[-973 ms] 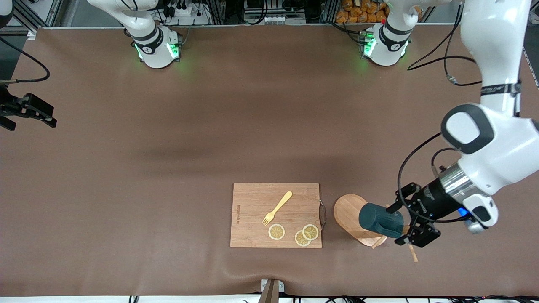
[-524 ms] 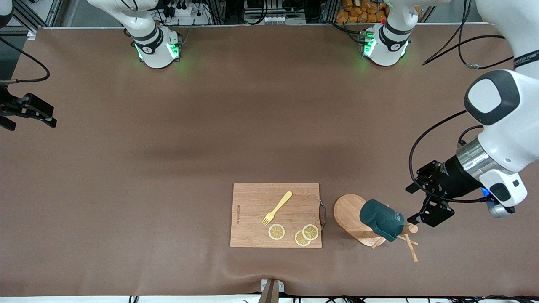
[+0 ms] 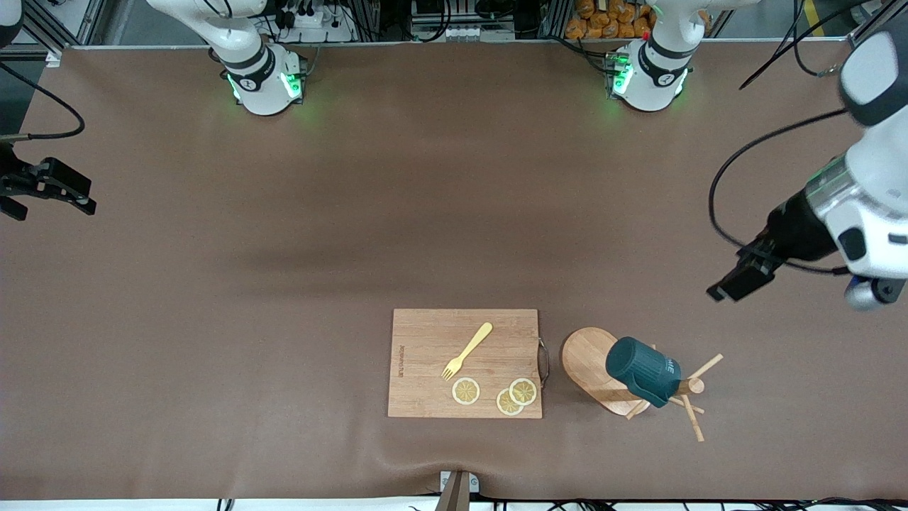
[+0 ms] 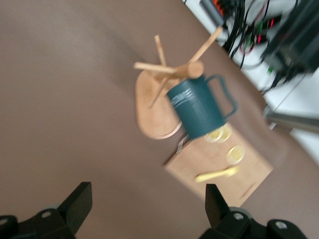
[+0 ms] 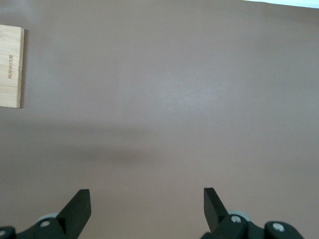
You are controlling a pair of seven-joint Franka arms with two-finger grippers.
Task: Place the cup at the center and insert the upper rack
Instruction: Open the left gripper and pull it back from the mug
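Note:
The dark teal cup [image 3: 642, 370] hangs on a peg of the light wooden upper rack [image 3: 589, 362], close to the top of its post [image 3: 694, 386]. The rack stands beside the cutting board, toward the left arm's end of the table. My left gripper [image 3: 734, 284] is up in the air over bare mat, apart from the cup, open and holding nothing. The left wrist view shows the cup [image 4: 197, 107] and the rack [image 4: 154, 107] well clear of my open left gripper [image 4: 147, 199]. My right gripper [image 3: 57, 202] waits open at the right arm's end of the table, over bare mat [image 5: 147, 199].
A rectangular wooden cutting board [image 3: 464, 362] lies beside the rack's base, with a yellow fork [image 3: 468, 350] and three lemon slices [image 3: 466, 391] on it. A corner of that board [image 5: 11, 67] shows in the right wrist view. Brown mat covers the table.
My left gripper has drawn back from the cup and risen toward the left arm's end of the table. The cup stays hanging on the rack. The right arm has not moved.

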